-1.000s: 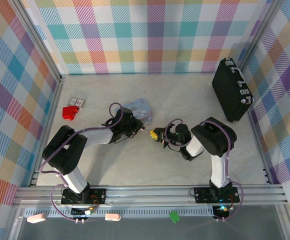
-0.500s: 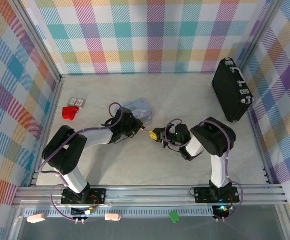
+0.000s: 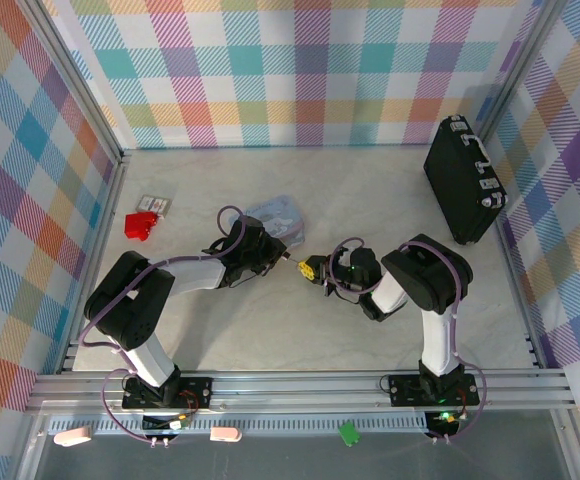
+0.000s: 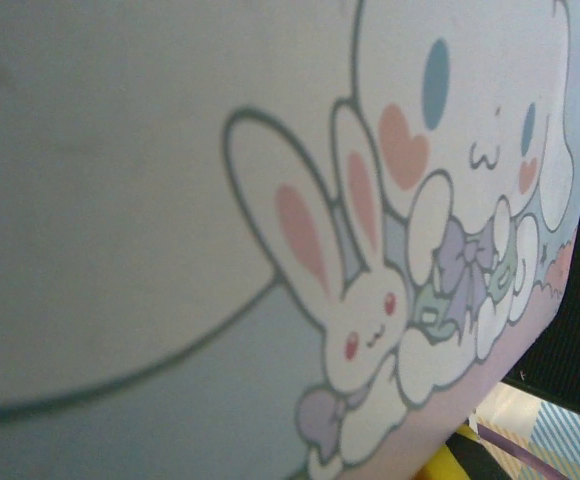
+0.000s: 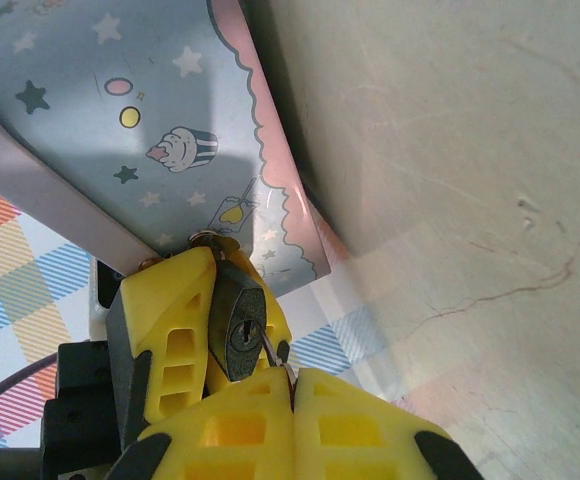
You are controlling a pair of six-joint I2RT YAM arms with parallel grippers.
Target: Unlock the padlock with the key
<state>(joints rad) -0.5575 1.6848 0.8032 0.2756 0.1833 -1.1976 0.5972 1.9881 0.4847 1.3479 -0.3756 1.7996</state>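
Black padlock pinched in left gripper, keyhole turned toward right gripper, just ahead of its tips, presumably presented for insertion. Right fingers pressed together; key between them not discernible; cartoon tin beyond.

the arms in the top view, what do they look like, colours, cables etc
The left arm and the right arm both have chunky black joint housings joined by pale grey-white links. A lilac cable loops along each. In the right wrist view, the fingers are bright yellow plastic with rectangular cut-outs, on black mounts.
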